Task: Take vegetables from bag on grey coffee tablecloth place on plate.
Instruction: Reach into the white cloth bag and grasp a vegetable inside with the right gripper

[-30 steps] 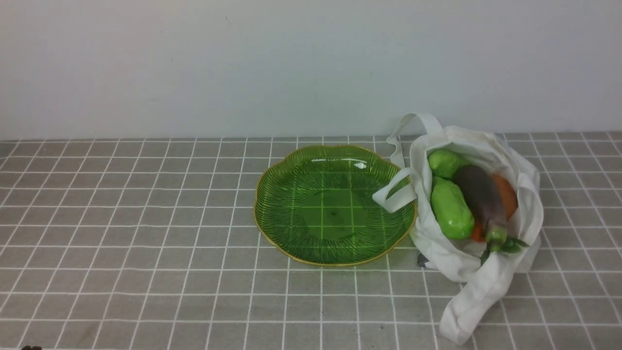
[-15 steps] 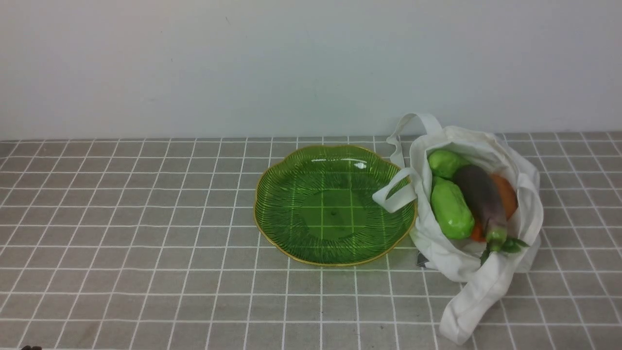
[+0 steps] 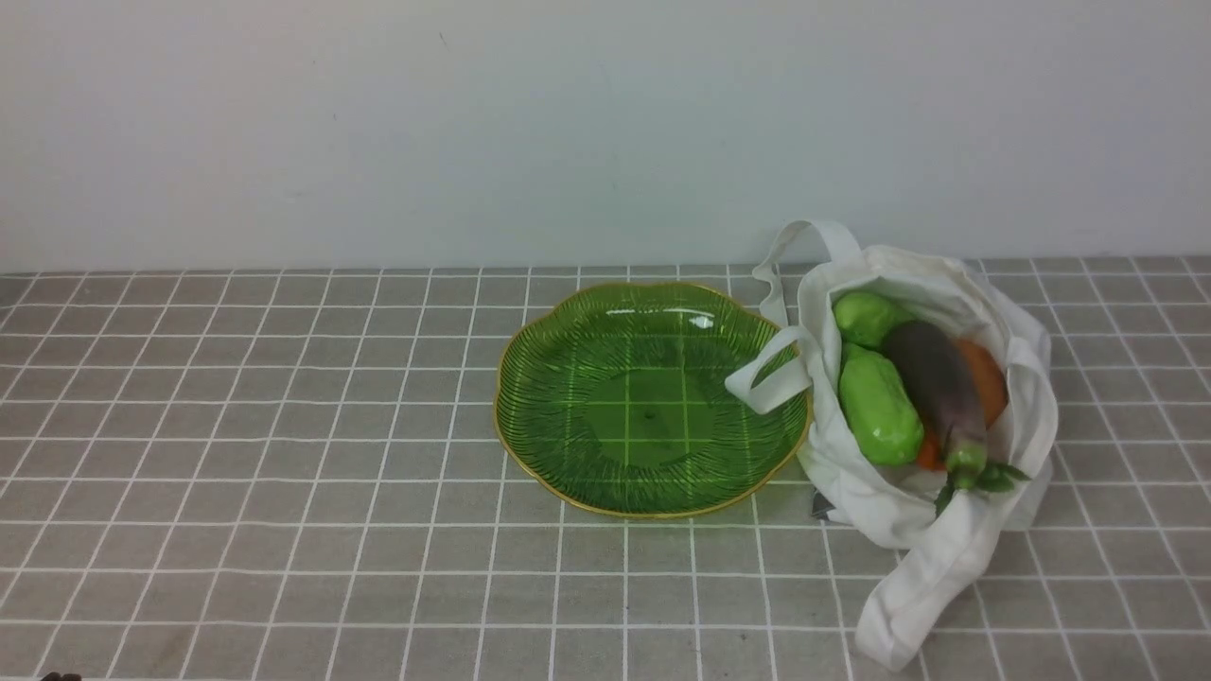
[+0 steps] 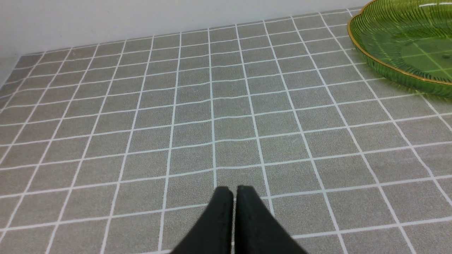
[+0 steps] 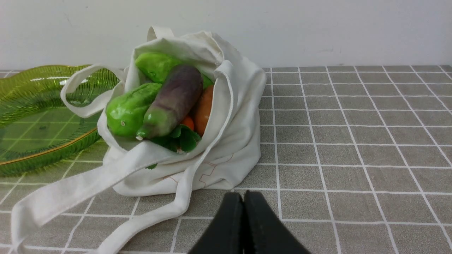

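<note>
The white cloth bag (image 3: pixel 946 511) lies open on the grey checked tablecloth (image 3: pixel 284 454), right of the green glass plate (image 3: pixel 568 331), which holds nothing. In the bag lie a purple eggplant (image 3: pixel 932 383), two green lumpy vegetables (image 3: pixel 880 407) (image 3: pixel 866 314), an orange-brown potato (image 3: pixel 984 374) and a carrot (image 3: pixel 930 454), mostly hidden. In the right wrist view the bag (image 5: pixel 226 155) and eggplant (image 5: pixel 173 98) lie just beyond my right gripper (image 5: pixel 243 195), which is shut and empty. My left gripper (image 4: pixel 234 190) is shut and empty over bare cloth, with the plate (image 4: pixel 374 60) off to one side.
A pale wall runs along the back edge of the table. One bag handle (image 3: pixel 771 374) rests over the plate's right rim. A long handle loop (image 3: pixel 908 605) trails toward the front edge. Neither arm shows in the front view.
</note>
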### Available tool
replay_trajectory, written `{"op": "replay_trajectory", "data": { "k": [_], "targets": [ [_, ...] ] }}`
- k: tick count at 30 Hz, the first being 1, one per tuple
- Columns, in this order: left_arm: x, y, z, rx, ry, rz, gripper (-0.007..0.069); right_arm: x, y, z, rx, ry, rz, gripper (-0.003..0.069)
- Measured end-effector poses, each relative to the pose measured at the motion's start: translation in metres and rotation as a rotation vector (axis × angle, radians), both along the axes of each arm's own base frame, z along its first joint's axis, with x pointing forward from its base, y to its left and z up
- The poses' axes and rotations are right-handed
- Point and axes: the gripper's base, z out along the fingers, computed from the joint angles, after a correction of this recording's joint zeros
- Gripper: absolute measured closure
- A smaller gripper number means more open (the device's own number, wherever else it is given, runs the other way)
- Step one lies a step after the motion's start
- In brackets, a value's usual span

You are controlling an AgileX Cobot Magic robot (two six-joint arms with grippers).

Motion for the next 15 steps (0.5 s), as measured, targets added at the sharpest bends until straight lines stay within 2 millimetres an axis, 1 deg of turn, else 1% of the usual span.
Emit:
{"op": "replay_trajectory", "data": {
  "k": [11,12,14,15],
  "targets": [
    [0.0,0.0,0.0,0.0,0.0,0.0,0.0629,0.0002,0.0,0.0005,0.01,-0.009,-0.002,0.0674],
    [0.0,0.0,0.0,0.0,0.0,0.0,0.0629,0.0003,0.0006,0.0009,0.045,-0.014,-0.003,0.0674],
    [0.0,0.0,0.0,0.0,0.0,0.0,0.0629,0.0009,0.0038,0.0016,0.254,-0.027,-0.01,0.0674],
    [0.0,0.0,0.0,0.0,0.0,0.0,0.0629,0.001,0.004,0.0023,0.281,-0.033,-0.012,0.0674]
  ]
}}
